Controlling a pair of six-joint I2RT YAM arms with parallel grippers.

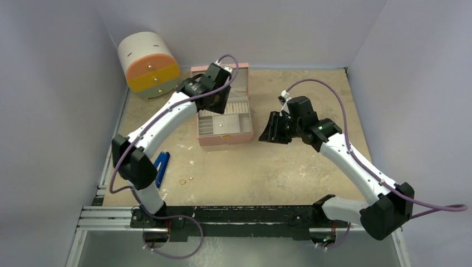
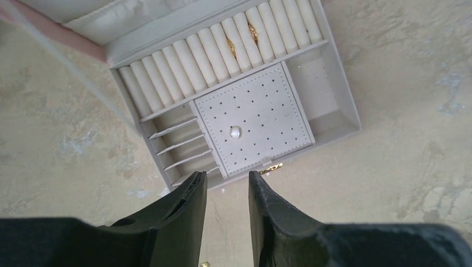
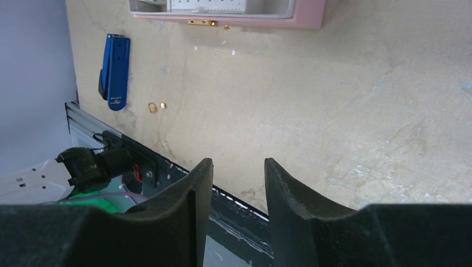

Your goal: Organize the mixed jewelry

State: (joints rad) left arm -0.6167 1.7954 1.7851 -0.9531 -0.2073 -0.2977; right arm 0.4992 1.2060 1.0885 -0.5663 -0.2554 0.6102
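Near edge of tabletop (image 1: 289, 178): loose ring (image 1: 182, 181) + loose stud (image 1: 191, 178) just beside blue-handled tool (image 1: 162, 168), not touching it. Not yet sorted.

Mid: pink box (image 1: 225, 139) open, lid back, so trays reachable from above. Tiny gold bit (image 3: 226, 26) on tabletop just by box front.

Inside box: stored rings (image 2: 230, 47) wedged btwn cushion rolls, which keep them on edge. Pale stud (image 2: 235, 132) seated on perforated panel.

Left claw (image 2: 227, 183) over box front, pointing down, partly open, empty.

Right claw (image 3: 238, 167) beside box, raised, approx. half open, nothing held. Faces loose pieces, prob. staged for next pick.

Far left: drawer unit (image 1: 149, 65).
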